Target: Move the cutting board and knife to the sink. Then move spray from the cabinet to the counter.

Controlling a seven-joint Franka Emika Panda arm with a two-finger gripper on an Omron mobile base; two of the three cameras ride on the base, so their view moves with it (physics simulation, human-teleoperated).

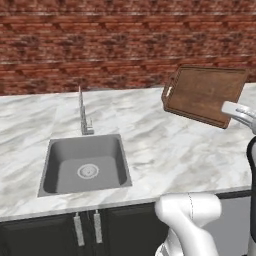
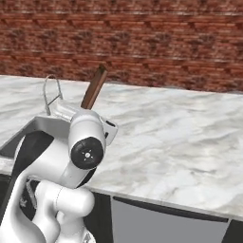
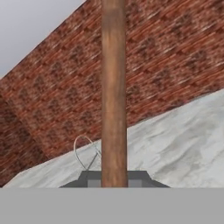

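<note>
Cutting board lifted clear of the counter, right of the sink

The gripper (image 3: 114,181) is clamping narrowly on the edge of the cutting board (image 1: 205,94), which is hanging tilted in the air above the counter (image 1: 165,150), its loop handle pointing toward the sink (image 1: 85,165). The faucet (image 1: 84,114) is standing at the basin's back rim. Bare marble is stretching between board and basin, and wide to the right in the right base view. The brick wall (image 1: 100,45) is closing the counter's far edge. No writing is showing anywhere.
</note>
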